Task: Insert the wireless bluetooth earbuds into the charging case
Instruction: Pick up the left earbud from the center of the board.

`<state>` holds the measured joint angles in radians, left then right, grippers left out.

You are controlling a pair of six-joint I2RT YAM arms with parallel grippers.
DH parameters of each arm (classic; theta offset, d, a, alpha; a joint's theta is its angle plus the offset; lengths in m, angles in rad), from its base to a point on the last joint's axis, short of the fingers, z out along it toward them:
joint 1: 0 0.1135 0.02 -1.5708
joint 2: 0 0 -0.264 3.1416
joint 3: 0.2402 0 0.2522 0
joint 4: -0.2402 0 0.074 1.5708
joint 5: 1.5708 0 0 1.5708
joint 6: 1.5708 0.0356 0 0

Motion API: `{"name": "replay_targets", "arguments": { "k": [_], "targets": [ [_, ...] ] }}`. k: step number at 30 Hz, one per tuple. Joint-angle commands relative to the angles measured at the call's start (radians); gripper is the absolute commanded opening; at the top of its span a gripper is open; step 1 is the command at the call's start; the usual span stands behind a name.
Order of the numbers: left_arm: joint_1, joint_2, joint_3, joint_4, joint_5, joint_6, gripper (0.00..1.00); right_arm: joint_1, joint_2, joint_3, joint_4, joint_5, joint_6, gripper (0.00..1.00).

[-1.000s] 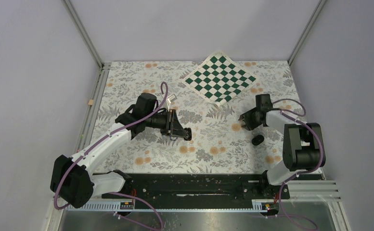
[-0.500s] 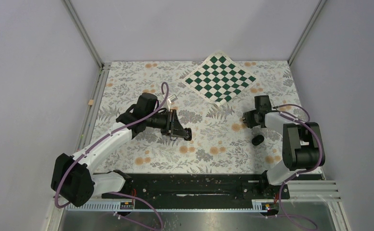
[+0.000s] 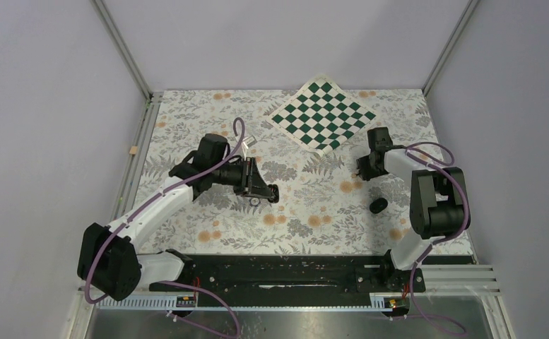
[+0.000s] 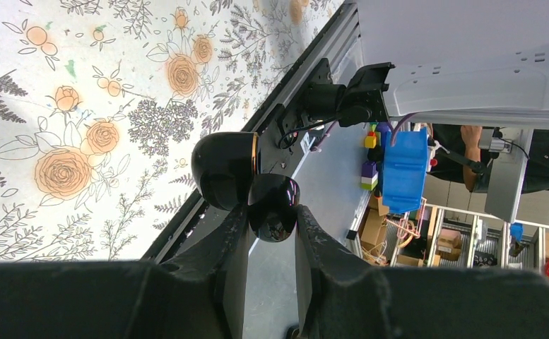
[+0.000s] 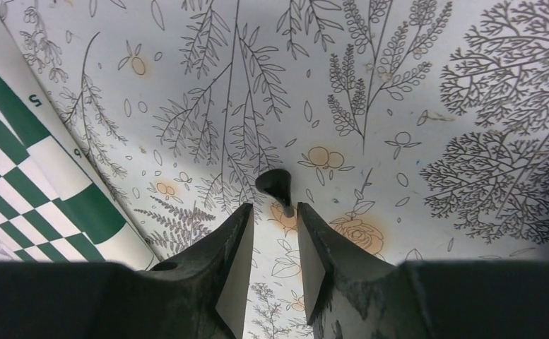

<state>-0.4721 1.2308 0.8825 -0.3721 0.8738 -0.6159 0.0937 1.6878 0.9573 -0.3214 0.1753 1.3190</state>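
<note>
- Where's the case?
- The left gripper (image 4: 271, 215) is clamped tight on the case (image 4: 223, 168), with the lid open.
- And the right gripper (image 5: 274, 209)?
- Its jaws are a narrow gap apart and hold nothing. 1 earbud (image 5: 274, 181) lies on the table (image 5: 434, 106) just past its tips.

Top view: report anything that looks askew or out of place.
The checkered mat lies turned diagonally to the table, its far corner poking past the far edge. A small tan strip sits by the left side rail, off the floral surface. Nothing looks spilled or broken.
</note>
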Motion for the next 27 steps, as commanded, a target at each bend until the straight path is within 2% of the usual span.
{"name": "replay_targets", "arguments": {
  "k": [1, 8, 19, 27],
  "targets": [
    [0.023, 0.008, 0.042, 0.024, 0.053, 0.033, 0.0, 0.009, 0.023, 0.055, -0.089, 0.055, -0.01, 0.36],
    [0.045, 0.018, 0.039, 0.022, 0.074, 0.046, 0.0, 0.017, 0.047, 0.096, -0.136, 0.064, -0.022, 0.36],
    [0.077, 0.013, 0.026, 0.032, 0.097, 0.054, 0.0, 0.039, 0.167, 0.295, -0.326, 0.085, -0.08, 0.36],
    [0.09, 0.011, 0.02, 0.044, 0.108, 0.057, 0.0, 0.039, 0.192, 0.337, -0.366, 0.087, -0.08, 0.36]
  ]
}}
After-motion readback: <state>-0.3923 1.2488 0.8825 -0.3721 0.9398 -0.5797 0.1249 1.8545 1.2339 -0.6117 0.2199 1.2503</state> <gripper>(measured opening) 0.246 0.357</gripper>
